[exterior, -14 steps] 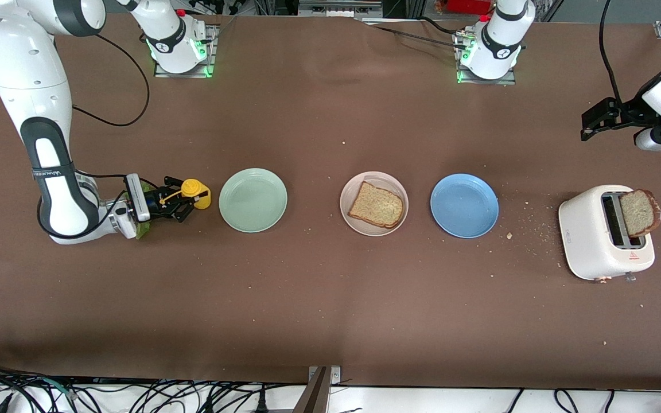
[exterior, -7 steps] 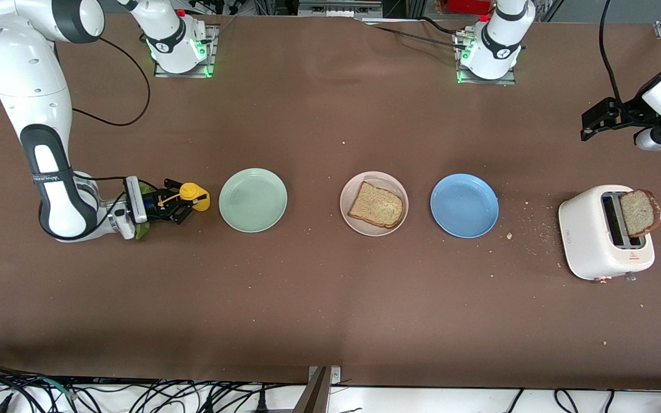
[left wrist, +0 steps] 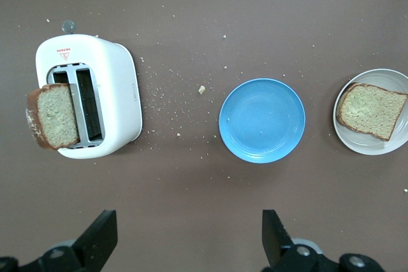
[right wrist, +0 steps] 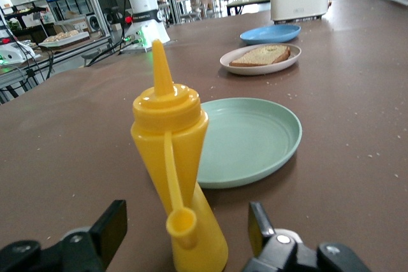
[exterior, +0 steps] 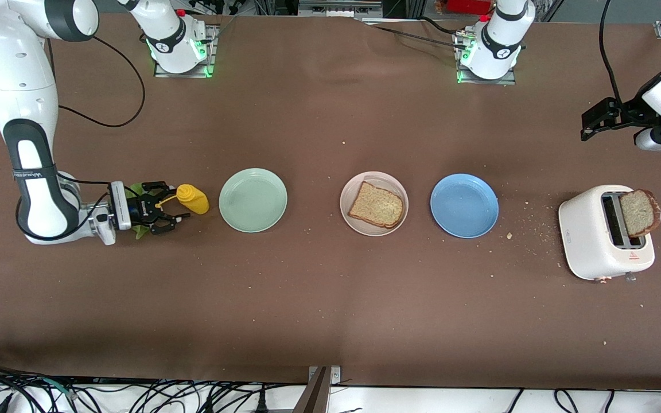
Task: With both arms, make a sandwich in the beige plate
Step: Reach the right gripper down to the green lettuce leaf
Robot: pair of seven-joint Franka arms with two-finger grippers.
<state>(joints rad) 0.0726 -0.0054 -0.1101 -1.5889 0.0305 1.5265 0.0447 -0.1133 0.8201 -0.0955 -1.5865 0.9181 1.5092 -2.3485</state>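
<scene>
The beige plate (exterior: 391, 186) holds one speckled bread slice (exterior: 376, 205). A second slice (exterior: 639, 212) sticks up out of the white toaster (exterior: 594, 235). A green lettuce leaf (exterior: 138, 230) lies mostly hidden under my right gripper's hand. My right gripper (exterior: 170, 205) is open and empty, low over the table beside a yellow squeeze bottle (exterior: 193, 199); in the right wrist view the bottle (right wrist: 175, 157) stands just ahead of the jaws. My left gripper (exterior: 591, 123) waits open and empty, up in the air at the left arm's end of the table; its wrist view shows the toaster (left wrist: 121, 87) and the slice in it (left wrist: 52, 116).
A mint-green plate (exterior: 253, 199) lies between the bottle and the beige plate. A blue plate (exterior: 464, 205) lies between the beige plate and the toaster. Crumbs are scattered between the blue plate and the toaster.
My right gripper has drawn back from the yellow bottle toward the right arm's end of the table; the bottle now stands free. The left arm has not moved.
</scene>
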